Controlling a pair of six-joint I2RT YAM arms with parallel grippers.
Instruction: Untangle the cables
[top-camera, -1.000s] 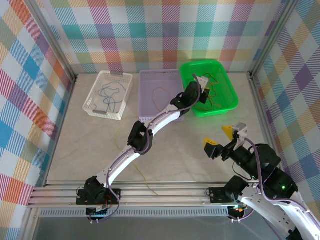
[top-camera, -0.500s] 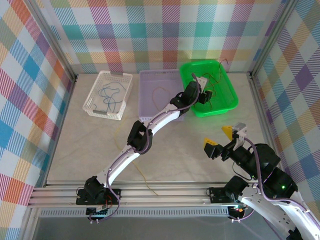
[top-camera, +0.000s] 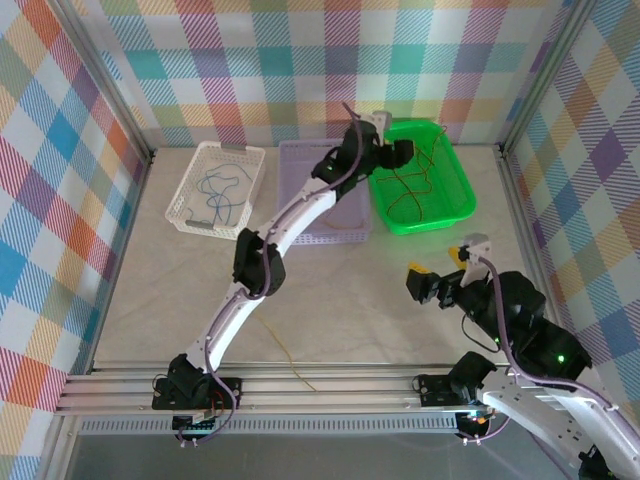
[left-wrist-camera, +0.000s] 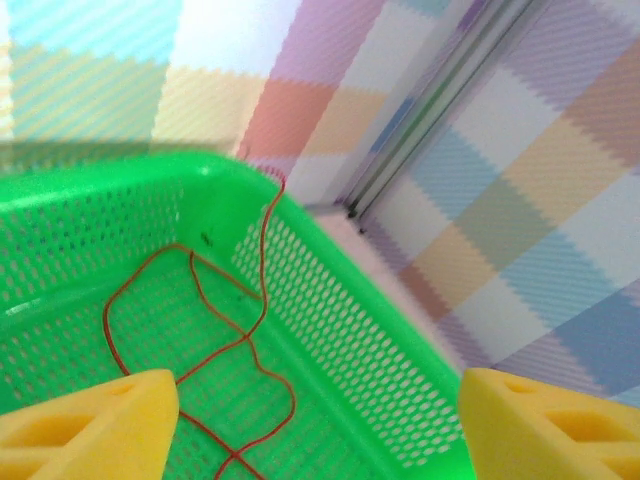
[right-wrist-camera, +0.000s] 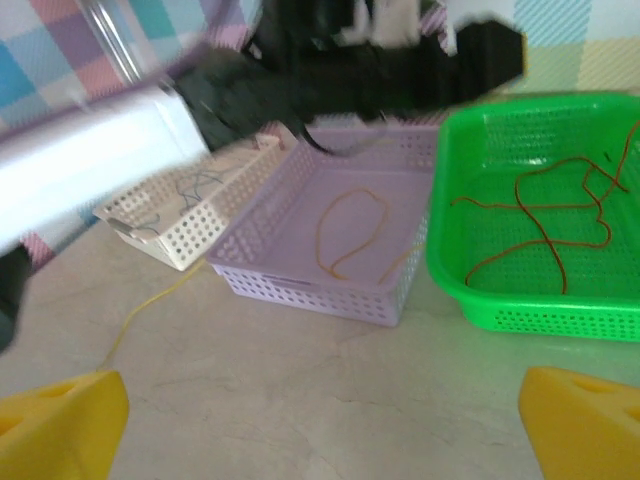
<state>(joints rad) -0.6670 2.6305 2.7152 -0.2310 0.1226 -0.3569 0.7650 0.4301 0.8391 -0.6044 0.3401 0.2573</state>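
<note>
Left tool (top-camera: 398, 152) has lifted clear of green perforated plastic basket (top-camera: 425, 224), jaws apart, empty. Thin red cable (left-wrist-camera: 264, 300) inside: light, limp; pinch near an end. Right tool (top-camera: 437, 262) apart.

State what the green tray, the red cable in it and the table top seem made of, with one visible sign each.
Green tray: probably moulded plastic, slightly glossy; uniform colour, regular holes in its walls.
Red cable: likely thin plastic-coated wire; it lies in loose, limp curves.
Table top: smooth, pale, marble-like veining; stone or laminate, unclear.
</note>
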